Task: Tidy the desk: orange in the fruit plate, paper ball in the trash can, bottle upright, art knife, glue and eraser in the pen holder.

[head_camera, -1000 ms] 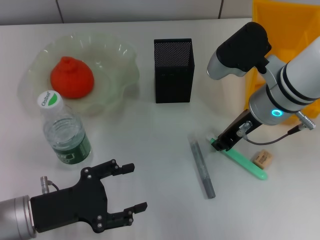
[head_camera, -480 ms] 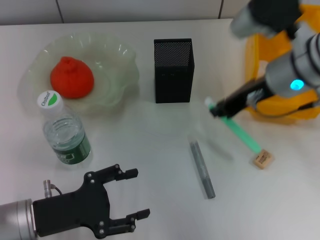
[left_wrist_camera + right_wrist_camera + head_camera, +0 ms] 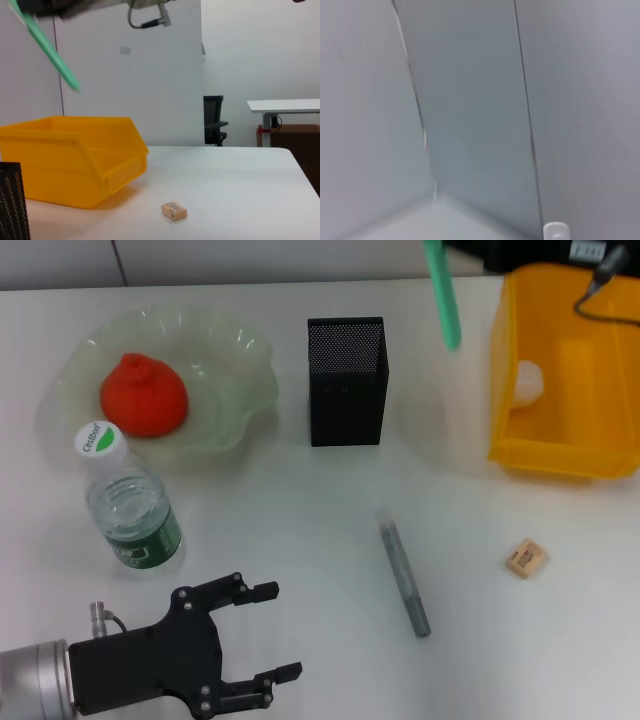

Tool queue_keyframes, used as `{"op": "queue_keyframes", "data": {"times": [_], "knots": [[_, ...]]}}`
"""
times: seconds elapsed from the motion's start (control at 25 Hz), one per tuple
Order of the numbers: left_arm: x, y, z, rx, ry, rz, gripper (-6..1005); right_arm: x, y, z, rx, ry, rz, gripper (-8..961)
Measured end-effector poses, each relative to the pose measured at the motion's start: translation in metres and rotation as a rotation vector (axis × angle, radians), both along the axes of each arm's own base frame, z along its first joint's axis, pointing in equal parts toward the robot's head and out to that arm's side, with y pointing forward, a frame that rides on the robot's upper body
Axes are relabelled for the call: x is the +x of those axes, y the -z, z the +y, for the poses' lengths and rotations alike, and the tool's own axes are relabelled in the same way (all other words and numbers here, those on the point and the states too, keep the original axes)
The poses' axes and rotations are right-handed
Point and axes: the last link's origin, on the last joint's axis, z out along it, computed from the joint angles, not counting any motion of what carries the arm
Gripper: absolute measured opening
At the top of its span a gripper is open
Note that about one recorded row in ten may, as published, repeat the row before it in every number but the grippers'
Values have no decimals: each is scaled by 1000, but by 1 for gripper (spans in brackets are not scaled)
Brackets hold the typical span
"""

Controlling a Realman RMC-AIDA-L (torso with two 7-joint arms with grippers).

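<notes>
Resting in the fruit plate [image 3: 235,390] at the bench's [image 3: 300,520] far left is the orange [image 3: 143,395]; the paper ball [image 3: 528,381] lies in the trash can [image 3: 560,455] at far right, and the pen holder [image 3: 347,381] stands between them. Since a second ago the right gripper has risen from the bench to the head view's top edge, its jaws unseen, carrying the green art knife [image 3: 441,295] high beside the pen holder. Upright near the plate stands the bottle [image 3: 128,502]; grey glue [image 3: 403,576] and eraser [image 3: 525,558] lie apart. Near the front, the left gripper [image 3: 268,631] hovers, jaws apart
</notes>
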Motion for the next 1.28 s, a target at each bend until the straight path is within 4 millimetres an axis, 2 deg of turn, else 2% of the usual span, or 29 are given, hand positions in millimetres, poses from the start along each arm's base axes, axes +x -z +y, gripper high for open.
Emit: {"op": "queue_keyframes", "data": {"times": [0.12, 0.2, 0.28, 0.32, 0.36, 0.4, 0.56, 0.96, 1.28], "knots": [[0, 0, 1, 1, 1, 1, 776, 11, 8, 9, 96, -117, 124, 212], [1, 0, 1, 1, 2, 2, 776, 21, 20, 24, 151, -141, 195, 215], [1, 1, 2, 1, 3, 2, 776, 26, 26, 28, 152, -129, 203, 218], [1, 1, 2, 1, 3, 2, 776, 30, 33, 33, 154, -122, 199, 220], [1, 1, 2, 2, 3, 2, 776, 34, 48, 40, 144, -119, 182, 221], [2, 1, 2, 1, 4, 1, 776, 34, 48, 40, 144, -119, 182, 223], [2, 1, 3, 1, 5, 1, 776, 33, 82, 51, 104, -127, 118, 229], [1, 2, 3, 4, 2, 6, 774, 37, 108, 60, 98, -102, 15, 244], [0, 3, 2, 5, -8, 11, 774, 38, 109, 58, 97, -109, 16, 256]]}}
